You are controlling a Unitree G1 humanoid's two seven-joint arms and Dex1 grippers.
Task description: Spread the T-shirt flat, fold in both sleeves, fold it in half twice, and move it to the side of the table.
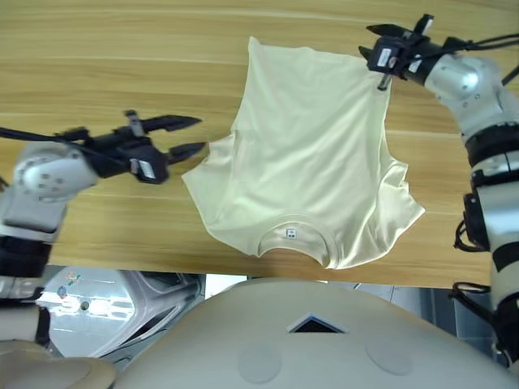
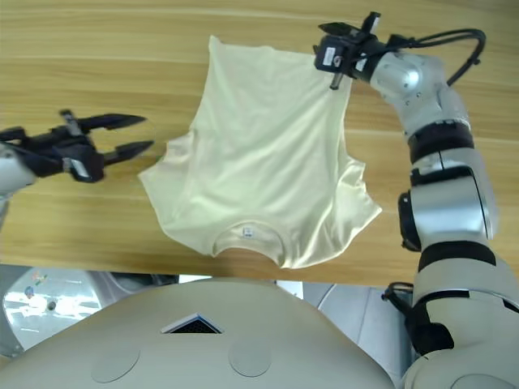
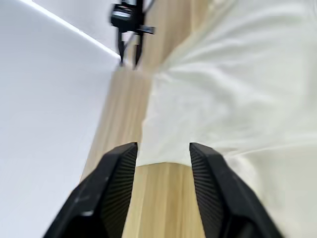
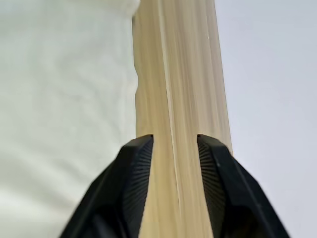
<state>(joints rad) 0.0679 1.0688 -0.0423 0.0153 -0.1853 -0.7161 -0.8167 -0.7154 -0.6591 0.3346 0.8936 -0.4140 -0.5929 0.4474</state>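
A pale cream short-sleeved cotton T-shirt (image 1: 308, 154) lies on the light wooden plank table (image 1: 105, 49), collar (image 1: 296, 243) toward the near edge and hem toward the far side. It is not quite flat: the cloth narrows toward the hem, and the right sleeve (image 1: 403, 203) is rumpled and bunched near the table's front edge.

The left gripper (image 1: 200, 134) hangs low over the wood just beside the left sleeve (image 1: 207, 174), its two black fingers (image 3: 116, 171) spread apart with nothing between them. From the left wrist, the sleeve's edge lies just beyond the fingertips.

The right gripper (image 4: 174, 141) sits at the far right corner of the hem, pointing mostly sideways. Its ribbed fingers (image 4: 136, 163) are parted too, with bare wood showing in the gap and the shirt's edge just beside one finger.
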